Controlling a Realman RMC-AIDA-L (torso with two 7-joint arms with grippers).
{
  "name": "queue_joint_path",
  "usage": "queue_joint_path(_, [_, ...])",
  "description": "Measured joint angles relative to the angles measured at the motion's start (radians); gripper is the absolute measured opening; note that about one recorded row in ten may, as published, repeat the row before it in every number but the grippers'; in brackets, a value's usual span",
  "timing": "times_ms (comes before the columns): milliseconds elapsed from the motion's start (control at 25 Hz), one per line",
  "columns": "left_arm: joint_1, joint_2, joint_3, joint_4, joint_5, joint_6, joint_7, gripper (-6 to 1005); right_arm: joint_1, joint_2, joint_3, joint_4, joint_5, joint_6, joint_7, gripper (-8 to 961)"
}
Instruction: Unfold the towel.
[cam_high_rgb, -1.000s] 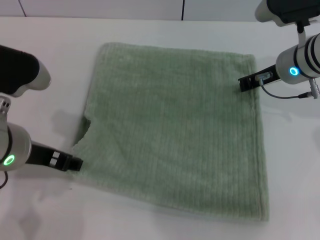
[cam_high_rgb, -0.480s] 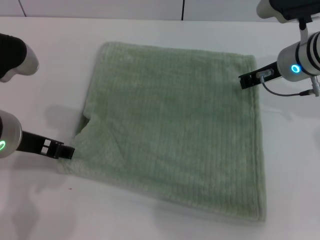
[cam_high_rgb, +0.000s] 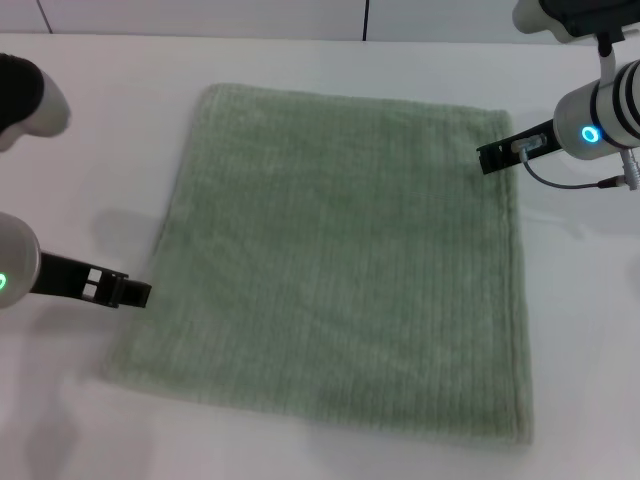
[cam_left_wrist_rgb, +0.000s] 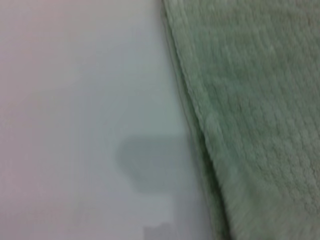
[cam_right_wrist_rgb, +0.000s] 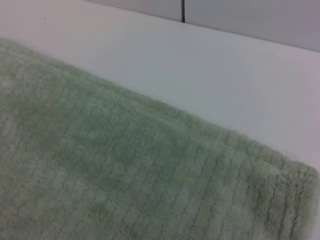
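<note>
The pale green towel (cam_high_rgb: 340, 250) lies spread flat on the white table (cam_high_rgb: 100, 130), roughly square, with no fold showing. My left gripper (cam_high_rgb: 137, 293) is low over the table just off the towel's left edge, near its front left part. My right gripper (cam_high_rgb: 489, 158) is at the towel's far right edge, near that corner. The left wrist view shows the towel's hemmed edge (cam_left_wrist_rgb: 260, 100) beside bare table with a shadow on it. The right wrist view shows the towel's ribbed surface (cam_right_wrist_rgb: 125, 170) and its far edge.
The white table surrounds the towel on all sides. A wall with a dark vertical seam (cam_high_rgb: 366, 18) runs along the table's far edge. Cables (cam_high_rgb: 560, 185) hang from my right wrist.
The tucked notch at the towel's left edge has gone and the front left corner now lies flat. My left gripper moved left and slightly away from the towel. The right gripper barely moved.
</note>
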Motion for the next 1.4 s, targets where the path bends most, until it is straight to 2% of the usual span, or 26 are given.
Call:
queue_joint_path(360, [0.002,0.001,-0.019,-0.018,0.0,-0.012,-0.003,792,-0.004,0.0,0.007,0.018,0.0,-0.006,-0.001,-1])
queue_joint_path(440, [-0.001,0.001,-0.028,-0.02,0.0,0.021,0.012,792,-0.018,0.0,0.002,0.054,0.0,-0.016,-0.005,-1])
queue_joint_path(480, [-0.001,0.001,-0.028,-0.019,0.0,0.109,0.055,792,-0.027,0.001,0.0,0.082,0.001,-0.023,-0.013,-1])
queue_joint_path(520, [-0.001,0.001,-0.028,-0.019,0.0,0.109,0.055,792,-0.038,0.002,-0.001,0.12,0.002,-0.033,-0.025,-1])
queue_joint_path(560, [0.001,0.001,-0.029,-0.012,0.0,0.214,0.107,792,-0.049,0.002,-0.002,0.168,0.005,-0.049,-0.038,-1])
queue_joint_path(640, [0.001,0.001,-0.029,-0.012,0.0,0.214,0.107,792,-0.075,0.005,-0.012,0.252,0.007,-0.091,-0.056,-1])
queue_joint_path(680, [0.038,-0.001,-0.03,0.017,0.0,0.536,0.221,792,-0.101,0.005,-0.027,0.315,0.01,-0.134,-0.066,-1])
queue_joint_path(760, [0.095,-0.006,-0.013,0.06,-0.001,0.873,0.31,792,-0.164,0.006,-0.076,0.42,0.025,-0.231,-0.091,-1])
queue_joint_path(840, [0.095,-0.006,-0.013,0.06,-0.001,0.873,0.31,792,-0.266,0.006,-0.165,0.555,0.06,-0.4,-0.149,-1])
queue_joint_path(880, [0.156,-0.009,0.031,0.156,-0.004,1.299,0.402,792,-0.313,0.005,-0.205,0.606,0.078,-0.485,-0.18,-1])
queue_joint_path(960, [0.188,-0.01,0.066,0.345,-0.018,1.811,0.409,790,-0.438,0.004,-0.308,0.692,0.12,-0.733,-0.247,-1])
queue_joint_path(1000, [0.188,-0.01,0.066,0.345,-0.018,1.811,0.409,790,-0.553,0.002,-0.422,0.722,0.131,-1.028,-0.279,-1])
queue_joint_path(1040, [0.188,-0.01,0.066,0.345,-0.018,1.811,0.409,789,-0.553,0.002,-0.422,0.722,0.131,-1.028,-0.279,-1])
queue_joint_path(1080, [0.187,-0.01,0.08,0.47,-0.039,2.048,0.389,788,-0.605,0.001,-0.476,0.717,0.12,-1.187,-0.287,-1])
queue_joint_path(1120, [0.174,-0.01,0.095,0.601,-0.067,2.228,0.373,787,-0.656,0.002,-0.529,0.685,0.09,-1.346,-0.286,-1])
queue_joint_path(1160, [0.162,-0.01,0.107,0.69,-0.088,2.345,0.363,787,-0.685,0.003,-0.562,0.639,0.064,-1.488,-0.276,-1])
queue_joint_path(1200, [0.162,-0.01,0.107,0.69,-0.088,2.345,0.363,786,-0.713,0.005,-0.596,0.575,0.036,-1.647,-0.256,-1])
queue_joint_path(1240, [0.114,-0.01,0.14,0.927,-0.139,2.592,0.352,785,-0.724,0.007,-0.627,0.484,0.023,-1.815,-0.218,-1])
queue_joint_path(1280, [0.103,-0.01,0.147,0.973,-0.15,2.63,0.352,785,-0.728,0.007,-0.652,0.378,0.019,-1.984,-0.175,-1])
queue_joint_path(1320, [0.083,-0.01,0.158,1.046,-0.175,2.688,0.352,785,-0.724,0.008,-0.667,0.29,0.019,-2.098,-0.134,-1])
queue_joint_path(1400, [0.083,-0.01,0.158,1.046,-0.175,2.688,0.352,785,-0.702,0.01,-0.689,0.067,0.031,-2.364,-0.018,-1])
